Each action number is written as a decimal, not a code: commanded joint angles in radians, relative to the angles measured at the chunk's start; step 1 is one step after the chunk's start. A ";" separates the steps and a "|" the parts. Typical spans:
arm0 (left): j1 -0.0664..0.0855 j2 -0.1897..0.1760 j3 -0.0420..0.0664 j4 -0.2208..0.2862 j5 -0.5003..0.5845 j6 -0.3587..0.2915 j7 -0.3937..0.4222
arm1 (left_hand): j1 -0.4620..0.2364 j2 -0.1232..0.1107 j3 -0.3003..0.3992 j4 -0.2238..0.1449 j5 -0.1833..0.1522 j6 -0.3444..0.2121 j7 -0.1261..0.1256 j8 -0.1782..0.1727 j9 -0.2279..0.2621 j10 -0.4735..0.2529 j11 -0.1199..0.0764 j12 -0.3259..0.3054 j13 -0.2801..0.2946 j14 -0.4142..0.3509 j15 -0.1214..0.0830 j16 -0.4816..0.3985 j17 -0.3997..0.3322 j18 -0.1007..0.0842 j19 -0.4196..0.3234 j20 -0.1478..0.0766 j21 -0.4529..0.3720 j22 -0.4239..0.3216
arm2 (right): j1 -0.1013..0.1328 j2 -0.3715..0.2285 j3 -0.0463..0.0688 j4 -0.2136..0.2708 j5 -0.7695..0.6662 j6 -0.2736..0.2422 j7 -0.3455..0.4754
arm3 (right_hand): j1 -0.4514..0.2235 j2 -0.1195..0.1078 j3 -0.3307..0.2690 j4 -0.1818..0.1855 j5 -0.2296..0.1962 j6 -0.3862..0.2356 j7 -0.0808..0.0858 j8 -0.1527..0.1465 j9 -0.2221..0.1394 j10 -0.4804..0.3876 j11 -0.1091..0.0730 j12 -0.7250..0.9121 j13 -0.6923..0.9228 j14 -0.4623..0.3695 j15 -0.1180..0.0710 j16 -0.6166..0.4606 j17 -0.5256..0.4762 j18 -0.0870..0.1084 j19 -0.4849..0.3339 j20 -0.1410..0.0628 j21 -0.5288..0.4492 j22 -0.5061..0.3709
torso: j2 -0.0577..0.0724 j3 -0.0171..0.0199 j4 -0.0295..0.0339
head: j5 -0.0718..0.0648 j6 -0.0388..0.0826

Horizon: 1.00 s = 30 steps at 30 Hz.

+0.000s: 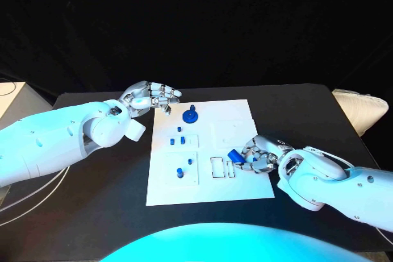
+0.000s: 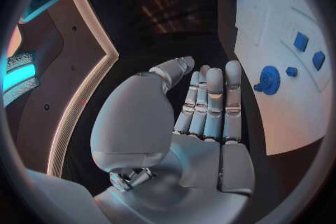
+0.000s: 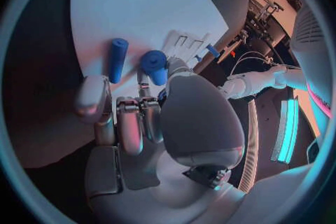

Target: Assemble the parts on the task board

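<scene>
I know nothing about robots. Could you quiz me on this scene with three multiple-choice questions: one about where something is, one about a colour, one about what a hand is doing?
1. Where is the blue gear-like part?
A. near the far edge of the task board
B. on the black table beside the board
C. in the left hand

2. What colour is the task board?
A. black
B. white
C. blue

3. What is the right hand doing?
A. lying flat, holding nothing
B. holding a blue part
C. pressing the gear-like part

Answers:
1 A: the head view shows it on the board's far end, near the left hand.
2 B: the plate is white against the black table.
3 B: its fingers close round a blue piece.
</scene>
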 commanded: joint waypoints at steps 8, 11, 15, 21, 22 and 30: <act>0.000 0.000 0.000 0.002 0.007 0.013 0.002 | -0.005 0.008 -0.004 0.003 0.004 -0.010 0.000 0.004 0.000 -0.009 0.001 0.004 0.001 -0.004 0.004 0.004 0.001 0.015 0.008 0.003 -0.003 -0.002 | 0.026 -0.022 -0.003 0.043 0.221 -0.049 0.003 | 0.006 -0.005 0.138 -0.067 0.028 0.022 -0.007 0.005 -0.004 0.053 -0.005 0.001 0.198 0.092 -0.008 0.004 0.205 -0.016 0.000 -0.008 -0.003 0.006 | 0.000 -0.0003 0.0001 | -0.001 0.000; 0.000 0.000 0.000 0.002 0.007 0.013 0.002 | -0.005 0.008 -0.004 0.003 0.004 -0.010 0.000 0.004 0.000 -0.009 0.001 0.004 0.001 -0.004 0.004 0.004 0.001 0.015 0.008 0.003 -0.003 -0.002 | 0.040 -0.029 -0.001 0.057 0.240 -0.054 0.013 | 0.000 -0.009 0.149 -0.067 0.028 0.024 -0.007 0.006 -0.005 0.055 -0.006 0.002 0.199 0.092 -0.008 0.005 0.206 -0.016 0.001 -0.008 -0.002 0.007 | 0.000 -0.0008 0.0003 | -0.003 0.000; 0.000 0.001 0.000 0.002 0.007 0.012 0.001 | -0.005 0.008 -0.004 0.003 0.004 -0.010 0.000 0.004 0.000 -0.009 0.001 0.004 0.001 -0.004 0.004 0.004 0.001 0.015 0.008 0.003 -0.003 -0.002 | 0.060 -0.040 0.001 0.081 0.256 -0.054 0.030 | -0.005 -0.015 0.166 -0.069 0.023 0.025 -0.008 0.008 -0.006 0.055 -0.006 0.002 0.199 0.093 -0.009 0.006 0.210 -0.016 0.001 -0.008 -0.002 0.009 | 0.001 -0.0006 0.0003 | -0.002 0.000; 0.000 0.001 0.000 0.003 0.007 0.010 0.001 | -0.005 0.008 -0.004 0.003 0.004 -0.010 0.000 0.004 0.000 -0.009 0.001 0.004 0.001 -0.004 0.004 0.004 0.001 0.015 0.008 0.003 -0.003 -0.002 | 0.072 -0.033 0.001 0.093 0.262 -0.014 0.034 | -0.020 -0.032 0.189 -0.068 0.001 0.027 -0.008 0.010 -0.007 0.058 -0.006 0.004 0.203 0.094 -0.009 0.007 0.214 -0.017 0.003 -0.008 0.001 0.014 | 0.001 -0.0002 -0.0002 | 0.000 0.000; 0.000 0.001 0.000 0.003 0.007 0.010 0.001 | -0.005 0.008 -0.004 0.003 0.004 -0.010 0.000 0.004 0.000 -0.009 0.001 0.004 0.001 -0.004 0.004 0.004 0.001 0.015 0.008 0.003 -0.003 -0.002 | 0.072 -0.029 0.001 0.093 0.263 -0.003 0.032 | -0.022 -0.032 0.191 -0.068 -0.001 0.027 -0.008 0.011 -0.007 0.058 -0.006 0.004 0.203 0.094 -0.009 0.007 0.214 -0.018 0.004 -0.008 0.002 0.015 | 0.001 -0.0003 -0.0004 | 0.001 0.000; 0.000 0.001 0.000 0.004 0.007 0.009 0.000 | -0.005 0.008 -0.004 0.003 0.004 -0.010 0.000 0.004 0.000 -0.009 0.001 0.004 0.001 -0.004 0.004 0.004 0.001 0.015 0.008 0.003 -0.003 -0.002 | 0.054 0.015 -0.004 0.083 0.269 0.059 0.001 | -0.075 -0.043 0.214 -0.065 -0.048 0.031 -0.008 0.016 -0.009 0.062 -0.005 0.008 0.208 0.094 -0.008 0.007 0.214 -0.018 0.006 -0.007 0.003 0.021 | 0.001 -0.0004 0.0002 | 0.001 0.000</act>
